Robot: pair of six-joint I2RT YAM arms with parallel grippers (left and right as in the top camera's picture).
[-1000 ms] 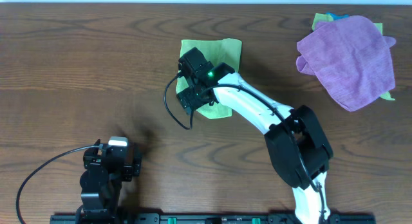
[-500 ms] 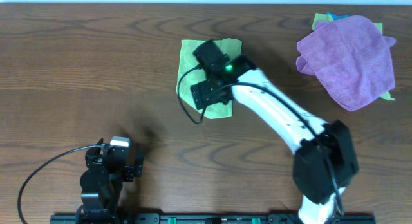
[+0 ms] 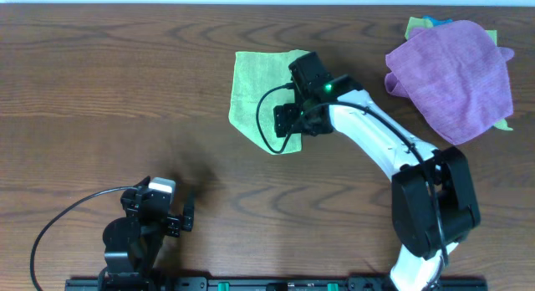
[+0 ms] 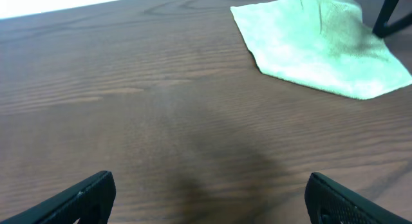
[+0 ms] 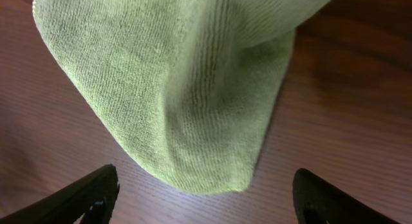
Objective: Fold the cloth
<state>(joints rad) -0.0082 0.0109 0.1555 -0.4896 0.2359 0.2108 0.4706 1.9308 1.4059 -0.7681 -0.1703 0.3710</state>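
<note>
Lime-green, square-cut microfibre cloth (image 3: 257,94) lies on the dark brown wooden tabletop (image 3: 125,90), partly under the right end effector (image 3: 292,99) and spreading out from it toward the left arm's side. Its outline is uneven, with a rounded corner pointing back toward the robot's base. In the right wrist view the cloth (image 5: 187,89) fills the area just ahead of the right end effector (image 5: 206,205), and a soft ridge runs through its middle. The two fingers stand wide apart with the cloth's near end showing between their tips, so this end effector is open and grips nothing. The left end effector (image 3: 163,214) hovers low near the robot's base, well apart from the cloth. From its wrist camera the cloth (image 4: 322,47) sits far ahead and to the right. The left end effector (image 4: 215,205) is also spread wide and empty. Well off to the right of the right end effector rests a larger crumpled purple cloth (image 3: 451,78), with green and blue fabric edges (image 3: 420,24) peeking out from beneath it.
</note>
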